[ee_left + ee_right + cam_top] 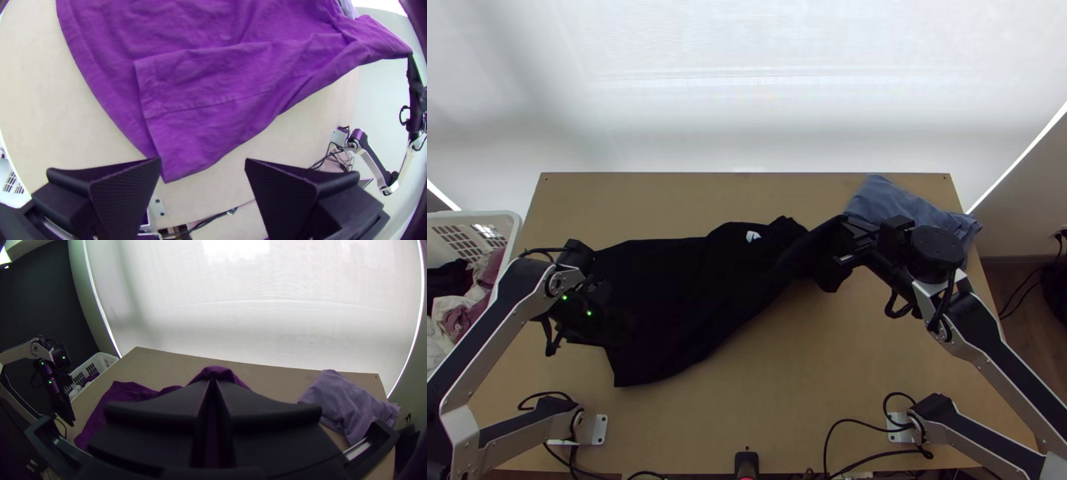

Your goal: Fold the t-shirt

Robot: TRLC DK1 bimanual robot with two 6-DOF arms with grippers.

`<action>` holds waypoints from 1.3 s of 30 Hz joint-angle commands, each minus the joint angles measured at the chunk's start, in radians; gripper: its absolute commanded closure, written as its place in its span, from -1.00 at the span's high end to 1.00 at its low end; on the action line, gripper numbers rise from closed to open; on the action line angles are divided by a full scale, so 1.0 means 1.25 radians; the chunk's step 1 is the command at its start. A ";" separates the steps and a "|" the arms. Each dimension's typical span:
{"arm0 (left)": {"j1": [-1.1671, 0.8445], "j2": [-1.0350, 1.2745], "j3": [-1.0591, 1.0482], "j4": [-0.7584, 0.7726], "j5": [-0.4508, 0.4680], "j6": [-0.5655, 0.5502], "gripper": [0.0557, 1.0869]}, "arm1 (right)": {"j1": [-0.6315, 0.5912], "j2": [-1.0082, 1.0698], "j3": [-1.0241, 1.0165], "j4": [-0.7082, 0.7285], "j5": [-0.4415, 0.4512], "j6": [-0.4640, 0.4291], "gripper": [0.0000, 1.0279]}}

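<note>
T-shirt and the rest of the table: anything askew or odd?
Yes. The dark t-shirt lies crooked, one end held up in the right pincer and a flap folded slantwise over the body. The blue cloth is rumpled at the far right corner, poking past the edge of the table. No spill visible.

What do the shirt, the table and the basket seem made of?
T-shirt: soft matte fabric, probably cotton; it creases and shows a seam line.
Table: dull wood or fibreboard, by its even tan surface.
Basket: probably smooth moulded plastic, judging by its white rim and regular slots.
</note>
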 commanded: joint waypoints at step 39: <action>0.145 0.121 -0.186 0.289 0.029 0.070 -0.93 | 0.010 0.000 -0.006 0.028 0.002 0.010 -0.95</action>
